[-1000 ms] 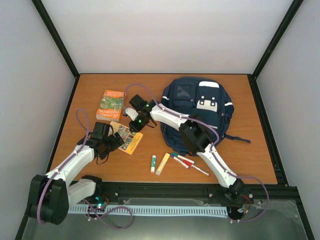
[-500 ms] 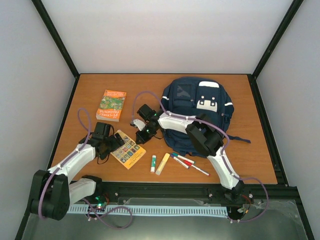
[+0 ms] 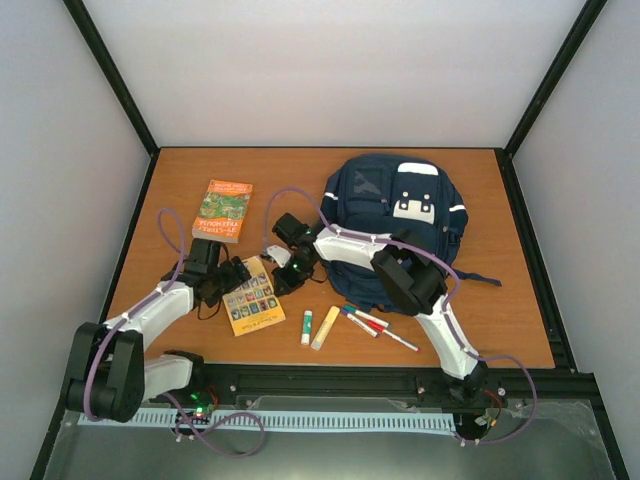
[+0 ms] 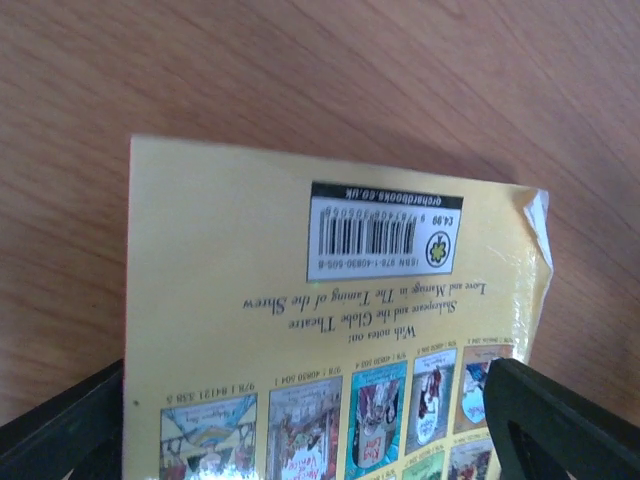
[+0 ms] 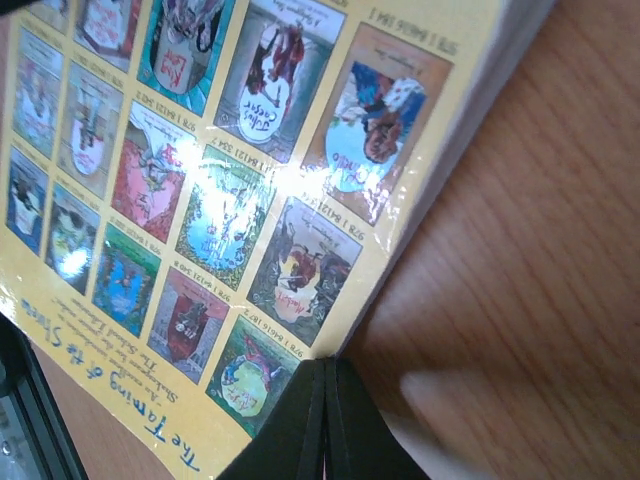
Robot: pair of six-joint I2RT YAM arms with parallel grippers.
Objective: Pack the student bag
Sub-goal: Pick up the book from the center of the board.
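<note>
on your wooden table (image 3: 500, 320), the student bag (image 3: 395, 225) lies flat at upper right of the overhead frame, yellow book (image 3: 250, 300) left of centre, your left gripper (image 3: 238, 272) spread wide over it, your right gripper (image 5: 322, 400) pressed fully together at its edge

I see a yellow paperback (image 3: 250, 297) lying back cover up on the wooden table (image 3: 510, 310). An orange book (image 3: 223, 211) lies beyond it. A glue stick (image 3: 307, 327), a pale yellow bar (image 3: 325, 327) and markers (image 3: 372, 325) lie to its right.

Wooden table (image 3: 500, 310); student bag (image 3: 400, 225); books (image 3: 224, 210); pens (image 3: 372, 325)
</note>
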